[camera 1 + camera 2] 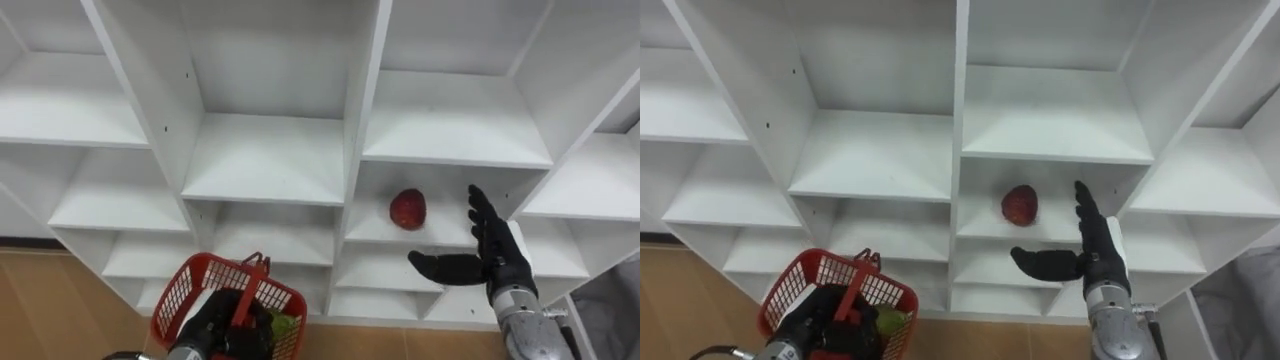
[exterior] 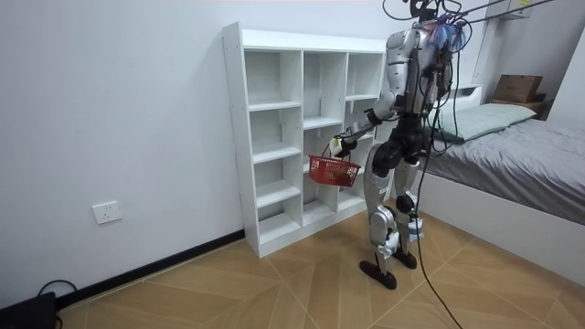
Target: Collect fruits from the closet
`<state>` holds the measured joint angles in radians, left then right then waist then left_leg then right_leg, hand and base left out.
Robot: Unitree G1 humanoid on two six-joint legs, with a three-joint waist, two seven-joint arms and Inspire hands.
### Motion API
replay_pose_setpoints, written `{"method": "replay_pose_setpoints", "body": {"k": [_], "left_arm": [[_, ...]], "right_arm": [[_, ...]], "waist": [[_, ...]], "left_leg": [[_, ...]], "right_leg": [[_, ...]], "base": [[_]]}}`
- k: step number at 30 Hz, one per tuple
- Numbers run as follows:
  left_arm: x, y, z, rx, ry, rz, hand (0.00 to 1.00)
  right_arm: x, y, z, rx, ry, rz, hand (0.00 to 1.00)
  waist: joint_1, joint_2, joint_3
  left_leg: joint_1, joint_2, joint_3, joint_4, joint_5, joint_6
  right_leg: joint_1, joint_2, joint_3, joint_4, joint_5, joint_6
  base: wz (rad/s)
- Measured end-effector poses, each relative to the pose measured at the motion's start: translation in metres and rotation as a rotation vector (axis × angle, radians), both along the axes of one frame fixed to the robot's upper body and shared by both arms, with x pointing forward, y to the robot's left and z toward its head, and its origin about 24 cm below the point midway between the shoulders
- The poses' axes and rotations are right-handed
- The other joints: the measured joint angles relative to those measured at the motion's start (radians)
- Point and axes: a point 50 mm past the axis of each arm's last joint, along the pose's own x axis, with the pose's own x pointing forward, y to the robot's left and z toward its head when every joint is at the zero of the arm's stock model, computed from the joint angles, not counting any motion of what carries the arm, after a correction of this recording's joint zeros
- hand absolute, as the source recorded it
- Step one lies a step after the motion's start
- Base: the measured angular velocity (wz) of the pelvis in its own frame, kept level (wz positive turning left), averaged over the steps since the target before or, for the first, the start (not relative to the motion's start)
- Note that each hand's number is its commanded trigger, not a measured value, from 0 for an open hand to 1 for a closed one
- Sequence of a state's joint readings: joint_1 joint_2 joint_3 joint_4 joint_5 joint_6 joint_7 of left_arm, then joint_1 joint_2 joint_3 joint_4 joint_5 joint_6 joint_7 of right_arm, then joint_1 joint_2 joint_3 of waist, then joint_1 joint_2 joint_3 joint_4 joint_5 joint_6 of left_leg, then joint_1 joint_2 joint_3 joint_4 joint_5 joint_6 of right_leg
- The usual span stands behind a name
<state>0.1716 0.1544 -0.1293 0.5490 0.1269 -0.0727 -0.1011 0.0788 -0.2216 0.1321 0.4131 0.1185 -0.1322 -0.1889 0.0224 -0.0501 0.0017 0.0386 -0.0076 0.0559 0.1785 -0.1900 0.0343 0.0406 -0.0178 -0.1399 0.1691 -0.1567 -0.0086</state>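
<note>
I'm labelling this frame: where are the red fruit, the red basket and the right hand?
red fruit (image 1: 407,209): left eye view, middle of fruit.
red basket (image 1: 183,292): left eye view, mesh wall.
right hand (image 1: 497,258): left eye view, palm.

A bed (image 2: 526,160) with a grey cover stands at the room view's right, a brown box (image 2: 516,88) beyond it. A white wall socket (image 2: 107,212) sits low on the left, above the wooden floor (image 2: 228,283).
</note>
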Motion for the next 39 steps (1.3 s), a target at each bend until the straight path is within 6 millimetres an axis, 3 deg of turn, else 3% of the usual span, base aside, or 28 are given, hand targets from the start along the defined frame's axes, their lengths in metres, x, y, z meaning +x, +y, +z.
{"method": "replay_pose_setpoints", "body": {"k": [7,9,19,26,39], "left_arm": [[-0.001,0.007,0.000,0.019,0.006,0.001,1.00],[-0.001,0.007,0.000,0.020,0.006,0.004,1.00],[-0.001,0.016,0.001,0.059,0.015,-0.029,1.00],[0.000,0.016,-0.001,0.072,0.043,-0.036,1.00],[0.004,0.014,-0.002,0.062,0.070,-0.046,1.00]], "right_arm": [[0.015,-0.008,0.002,-0.035,-0.005,-0.027,0.00],[0.022,-0.008,0.005,-0.015,-0.014,-0.040,0.00],[0.059,-0.026,0.028,-0.094,-0.068,-0.037,0.00],[0.060,-0.029,0.021,-0.100,-0.025,-0.043,0.00],[0.071,-0.030,0.025,-0.143,-0.009,-0.027,0.00]], "waist": [[0.009,-0.003,0.0032],[0.011,-0.010,0.0071],[0.043,-0.041,0.0118],[0.070,-0.042,0.0117],[0.067,-0.039,0.0141]], "left_leg": [[-0.027,-0.002,-0.032,0.007,0.000,0.000],[-0.031,-0.003,-0.036,0.010,0.000,0.001],[-0.089,-0.005,-0.054,0.027,0.001,0.001],[-0.132,-0.006,-0.063,0.030,0.003,0.001],[-0.194,-0.007,-0.075,0.043,0.003,0.001]], "right_leg": [[-0.008,-0.011,-0.044,0.000,-0.001,0.001],[-0.009,-0.013,-0.052,0.001,-0.001,0.002],[-0.054,-0.015,-0.064,0.005,-0.001,0.002],[-0.093,-0.016,-0.071,0.004,-0.001,0.002],[-0.146,-0.017,-0.085,0.004,0.000,0.001]], "base": [[0.15],[0.11],[0.05],[0.02],[0.02]]}}
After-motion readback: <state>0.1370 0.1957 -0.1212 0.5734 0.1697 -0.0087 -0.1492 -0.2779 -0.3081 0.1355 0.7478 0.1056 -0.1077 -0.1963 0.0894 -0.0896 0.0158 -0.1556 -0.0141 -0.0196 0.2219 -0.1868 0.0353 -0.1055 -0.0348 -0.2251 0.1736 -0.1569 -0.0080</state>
